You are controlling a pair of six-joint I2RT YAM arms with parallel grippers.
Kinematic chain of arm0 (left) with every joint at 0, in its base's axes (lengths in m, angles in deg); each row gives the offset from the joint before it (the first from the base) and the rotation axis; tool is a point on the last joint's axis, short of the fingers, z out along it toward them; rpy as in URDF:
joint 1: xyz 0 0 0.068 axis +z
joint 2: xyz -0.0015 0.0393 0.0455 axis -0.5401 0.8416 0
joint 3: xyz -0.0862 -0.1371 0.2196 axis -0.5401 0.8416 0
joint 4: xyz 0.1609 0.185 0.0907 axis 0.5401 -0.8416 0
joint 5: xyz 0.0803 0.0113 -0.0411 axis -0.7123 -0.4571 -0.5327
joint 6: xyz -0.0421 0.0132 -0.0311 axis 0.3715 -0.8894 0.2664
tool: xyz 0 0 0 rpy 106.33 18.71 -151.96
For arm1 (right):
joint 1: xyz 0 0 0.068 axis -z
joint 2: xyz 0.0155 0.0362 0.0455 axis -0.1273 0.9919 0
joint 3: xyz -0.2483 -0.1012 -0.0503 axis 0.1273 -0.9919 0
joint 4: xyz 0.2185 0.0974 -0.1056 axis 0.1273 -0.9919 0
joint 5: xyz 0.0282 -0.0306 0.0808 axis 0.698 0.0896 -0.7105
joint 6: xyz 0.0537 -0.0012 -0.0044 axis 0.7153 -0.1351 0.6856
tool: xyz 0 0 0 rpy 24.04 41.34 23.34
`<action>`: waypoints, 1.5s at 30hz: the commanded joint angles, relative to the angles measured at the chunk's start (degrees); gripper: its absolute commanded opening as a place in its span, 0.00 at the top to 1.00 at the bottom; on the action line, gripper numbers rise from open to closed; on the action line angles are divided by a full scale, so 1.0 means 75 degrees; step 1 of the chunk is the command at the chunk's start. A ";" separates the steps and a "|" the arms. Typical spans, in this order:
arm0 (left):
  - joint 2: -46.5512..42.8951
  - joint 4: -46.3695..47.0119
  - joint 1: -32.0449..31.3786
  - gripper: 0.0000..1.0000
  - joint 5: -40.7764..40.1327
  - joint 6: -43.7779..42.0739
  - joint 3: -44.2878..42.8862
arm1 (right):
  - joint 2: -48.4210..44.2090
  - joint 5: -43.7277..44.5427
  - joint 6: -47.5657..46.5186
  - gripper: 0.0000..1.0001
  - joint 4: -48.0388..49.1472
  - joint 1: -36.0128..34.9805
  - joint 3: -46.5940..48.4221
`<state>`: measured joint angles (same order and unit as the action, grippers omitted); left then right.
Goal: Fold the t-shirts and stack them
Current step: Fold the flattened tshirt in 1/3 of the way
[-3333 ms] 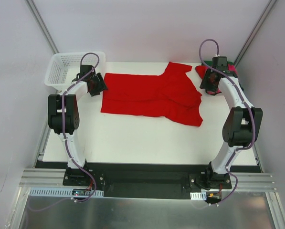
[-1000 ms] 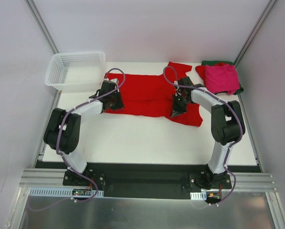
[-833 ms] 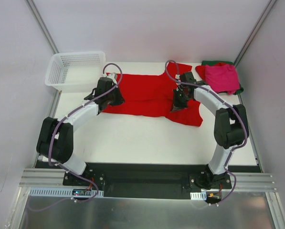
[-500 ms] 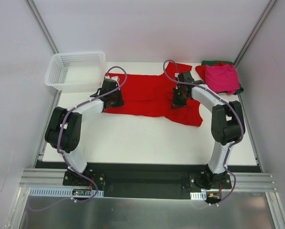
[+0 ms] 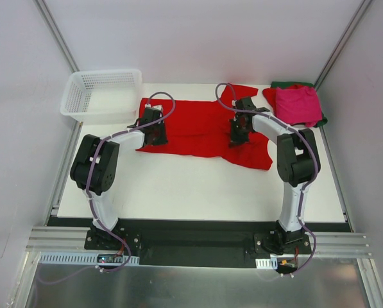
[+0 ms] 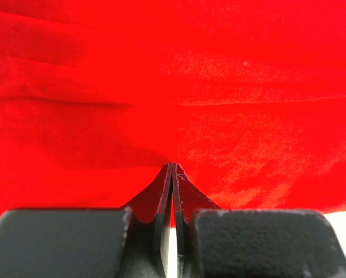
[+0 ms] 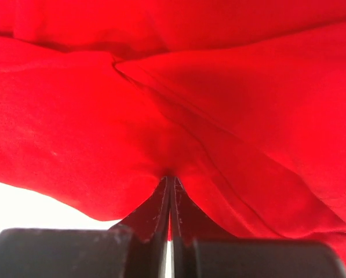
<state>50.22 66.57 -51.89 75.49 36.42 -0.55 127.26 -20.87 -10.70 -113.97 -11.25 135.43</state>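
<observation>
Both arms reach forward, elbows out, wrists pitched down. Left gripper [image 5: 154,133]: fingers pressed together, empty, over the red shirt [image 5: 197,125] by its near edge. Right gripper [image 5: 237,136]: same, fingers closed and empty over the shirt.

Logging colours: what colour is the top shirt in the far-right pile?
The shirt is magenta-pink; clearest in the top external view.
</observation>
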 commanded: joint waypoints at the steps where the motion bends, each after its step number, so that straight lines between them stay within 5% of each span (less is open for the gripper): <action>1: 0.0004 0.0111 -0.0065 1.00 -0.0148 -0.0197 -0.0120 | 0.0092 -0.0708 -0.0164 0.99 -0.0284 0.0026 0.0142; 25: -0.0254 -0.0112 -0.0182 1.00 0.0403 0.0588 0.1520 | -0.1056 -0.1519 -0.0129 0.99 -0.0097 -0.0266 -0.1768; 45: -0.3136 -0.0967 -0.0487 1.00 0.0192 0.1408 0.4145 | -0.1970 -0.1191 -0.0129 0.99 -0.0436 -0.0466 -0.2554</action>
<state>29.30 69.72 -54.88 78.75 45.81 27.03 116.62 -31.05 -11.05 -114.73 -14.25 117.02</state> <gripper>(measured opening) 0.003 0.012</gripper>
